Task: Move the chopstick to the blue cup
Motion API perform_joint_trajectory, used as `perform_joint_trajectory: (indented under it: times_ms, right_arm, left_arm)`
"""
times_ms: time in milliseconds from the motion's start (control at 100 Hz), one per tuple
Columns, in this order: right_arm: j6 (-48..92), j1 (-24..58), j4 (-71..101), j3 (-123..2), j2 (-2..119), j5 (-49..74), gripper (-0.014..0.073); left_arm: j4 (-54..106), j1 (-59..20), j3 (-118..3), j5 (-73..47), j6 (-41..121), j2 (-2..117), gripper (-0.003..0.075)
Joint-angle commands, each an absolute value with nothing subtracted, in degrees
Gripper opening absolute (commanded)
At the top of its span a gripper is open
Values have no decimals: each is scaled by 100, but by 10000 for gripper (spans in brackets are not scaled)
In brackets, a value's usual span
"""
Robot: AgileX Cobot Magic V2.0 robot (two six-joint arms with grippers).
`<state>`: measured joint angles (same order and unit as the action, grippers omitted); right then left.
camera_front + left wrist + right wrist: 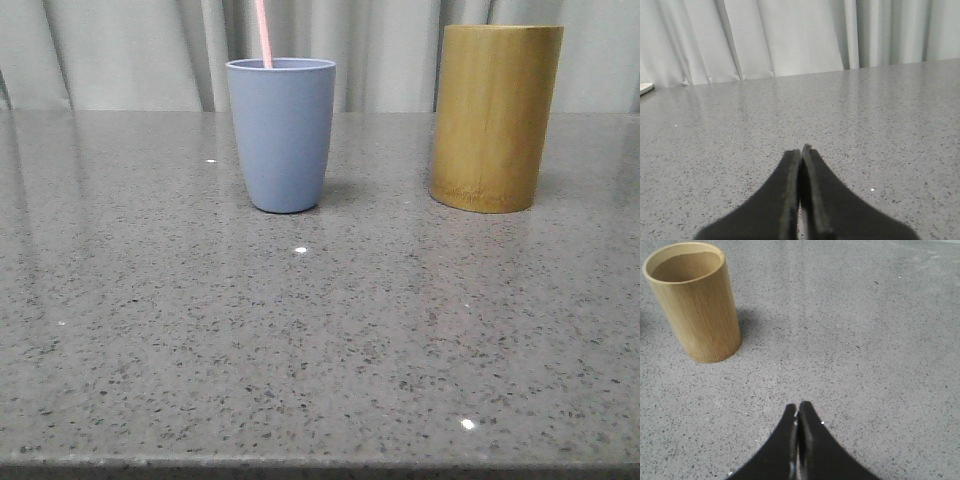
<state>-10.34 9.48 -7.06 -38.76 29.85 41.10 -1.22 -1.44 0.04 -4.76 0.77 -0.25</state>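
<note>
The blue cup (281, 133) stands upright on the grey stone table at the back, left of centre. A pale pink chopstick (264, 32) stands in it, its top end running out of the front view. The bamboo holder (495, 116) stands to the right of the cup and shows empty in the right wrist view (695, 302). Neither gripper shows in the front view. My left gripper (801, 150) is shut and empty over bare table. My right gripper (798, 407) is shut and empty, some way from the holder.
The speckled grey table (320, 340) runs to its front edge at the bottom of the front view. A pale curtain (130, 50) hangs behind the table. A white object's edge (645, 89) shows at the far side in the left wrist view.
</note>
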Motion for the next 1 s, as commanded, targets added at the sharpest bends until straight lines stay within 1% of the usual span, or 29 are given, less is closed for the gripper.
perform_joint_trajectory:
  times_ms: [0, 620, 790, 990]
  right_arm:
    - [-989, 913, -822, -4009, 2998, 3692, -67]
    - [-989, 913, -827, -3987, 2919, 3621, -67]
    - [-989, 913, -884, -3481, 2133, 2913, -67]
    - [-985, 913, -948, -2045, 731, 1627, -67]
  left_arm:
    - [-67, -128, 64, 0, 0, -216, -19]
    - [-67, -128, 64, 0, 0, -216, -19]
    - [-67, -128, 64, 0, 0, -216, -19]
    - [-67, -128, 64, 0, 0, -216, -19]
